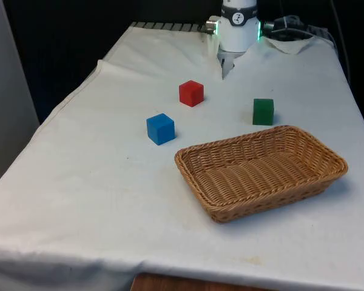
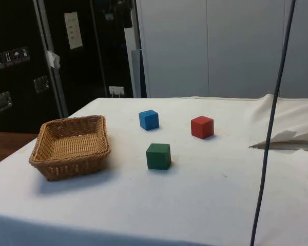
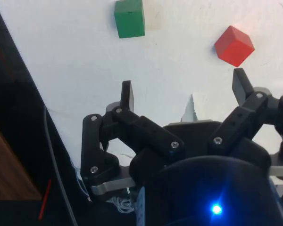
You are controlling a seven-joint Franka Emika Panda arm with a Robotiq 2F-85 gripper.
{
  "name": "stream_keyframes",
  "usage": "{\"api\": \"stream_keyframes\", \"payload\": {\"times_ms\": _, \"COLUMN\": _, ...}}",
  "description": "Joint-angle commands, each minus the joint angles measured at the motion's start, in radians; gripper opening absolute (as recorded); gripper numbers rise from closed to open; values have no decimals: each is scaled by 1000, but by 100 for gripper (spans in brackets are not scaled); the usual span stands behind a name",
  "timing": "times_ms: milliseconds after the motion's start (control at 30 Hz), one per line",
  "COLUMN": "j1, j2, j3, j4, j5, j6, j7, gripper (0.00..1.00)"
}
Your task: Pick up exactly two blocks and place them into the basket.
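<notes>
Wicker basket (image 1: 261, 171) sits empty while you have three blocks outside it: one red block (image 1: 191, 93), one blue block (image 1: 161, 128), one green block (image 1: 263, 111), and your gripper (image 3: 185, 92) spread wide, grasping nothing.

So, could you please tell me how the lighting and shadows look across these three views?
Front view: even light, the basket throwing a soft shadow toward that view's right. Side view: the green block and the basket cast faint shadows on the cloth. Wrist view: the cloth is bright and washed out, and the open gripper is dark against it.

Red block (image 1: 191, 93), blue block (image 1: 161, 128), green block (image 1: 263, 111)
</notes>
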Motion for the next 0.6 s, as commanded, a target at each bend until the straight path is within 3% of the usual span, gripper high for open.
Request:
{"api": "stream_keyframes", "payload": {"times_ms": 0, "j1": 4, "j2": -9, "j3": 3, "j4": -8, "j5": -6, "j6": 3, "j7": 10, "gripper": 100}}
{"api": "stream_keyframes", "payload": {"times_ms": 267, "j1": 2, "j2": -42, "j3": 22, "j4": -52, "j5": -5, "j6": 11, "j7": 23, "gripper": 100}}
{"api": "stream_keyframes", "payload": {"times_ms": 500, "j1": 4, "j2": -106, "j3": 48, "j4": -144, "j5": -36, "j6": 76, "j7": 63, "gripper": 100}}
{"api": "stream_keyframes", "payload": {"times_ms": 533, "j1": 2, "j2": -96, "j3": 45, "j4": -130, "j5": -24, "j6": 56, "j7": 50, "gripper": 100}}
{"api": "stream_keyframes", "payload": {"times_ms": 567, "j1": 4, "j2": -112, "j3": 51, "j4": -156, "j5": -38, "j6": 86, "j7": 67, "gripper": 100}}
